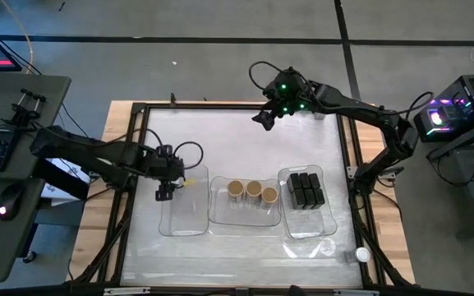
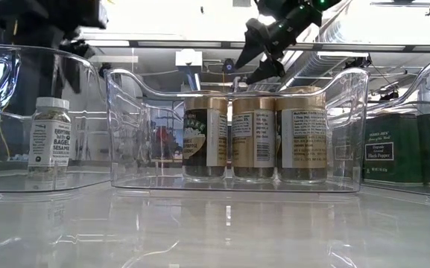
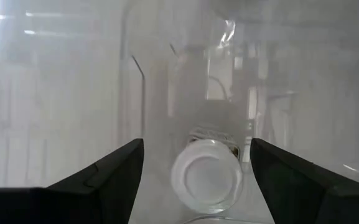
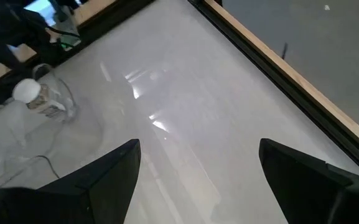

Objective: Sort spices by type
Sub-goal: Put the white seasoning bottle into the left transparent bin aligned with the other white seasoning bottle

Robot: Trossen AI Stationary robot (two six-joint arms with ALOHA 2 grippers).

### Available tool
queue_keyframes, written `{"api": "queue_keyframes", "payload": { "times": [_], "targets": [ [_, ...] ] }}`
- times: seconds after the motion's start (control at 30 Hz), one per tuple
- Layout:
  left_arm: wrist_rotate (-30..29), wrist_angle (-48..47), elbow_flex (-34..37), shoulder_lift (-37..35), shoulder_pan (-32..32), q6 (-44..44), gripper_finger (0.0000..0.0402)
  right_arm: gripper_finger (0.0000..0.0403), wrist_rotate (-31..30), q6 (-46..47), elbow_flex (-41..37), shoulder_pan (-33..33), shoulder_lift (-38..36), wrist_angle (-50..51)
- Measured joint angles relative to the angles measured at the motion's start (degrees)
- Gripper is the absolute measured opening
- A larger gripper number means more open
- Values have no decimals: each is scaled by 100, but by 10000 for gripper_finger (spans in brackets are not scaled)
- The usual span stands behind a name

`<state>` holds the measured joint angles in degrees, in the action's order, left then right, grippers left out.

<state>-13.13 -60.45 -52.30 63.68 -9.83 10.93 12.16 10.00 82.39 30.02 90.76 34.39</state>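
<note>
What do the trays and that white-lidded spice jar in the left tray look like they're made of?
The trays: clear, glossy plastic by the look, since the tan-topped jars show straight through the walls and the rims catch highlights. The white-lidded jar: a transparent body, glass or plastic, hard to tell, with a paper-looking printed label and a smooth white lid, likely plastic.

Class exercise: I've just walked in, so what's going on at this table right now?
A two-armed robot is sorting spice jars into clear trays. The left tool hangs open over a white-lidded jar standing in the left tray. Tan-topped jars fill the middle tray, dark spice containers the right one. The right tool is moving, open, at the far side.
</note>
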Motion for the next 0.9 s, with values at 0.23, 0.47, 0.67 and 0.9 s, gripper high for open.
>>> {"api": "queue_keyframes", "payload": {
  "times": [0.23,0.47,0.67,0.9],
  "targets": [
    [-614,371,-780,-12,457,-247,280,322,-153,17,0,419,-124,936],
    [-425,2634,-340,-78,1352,-263,280,322,-794,41,-476,1037,-212,1684],
    [228,4497,29,-27,2199,248,280,322,-1419,748,-1315,2177,-579,1530],
    [229,5070,29,-291,2899,252,280,310,-2291,860,-1287,2818,-618,999]
  ]
}}
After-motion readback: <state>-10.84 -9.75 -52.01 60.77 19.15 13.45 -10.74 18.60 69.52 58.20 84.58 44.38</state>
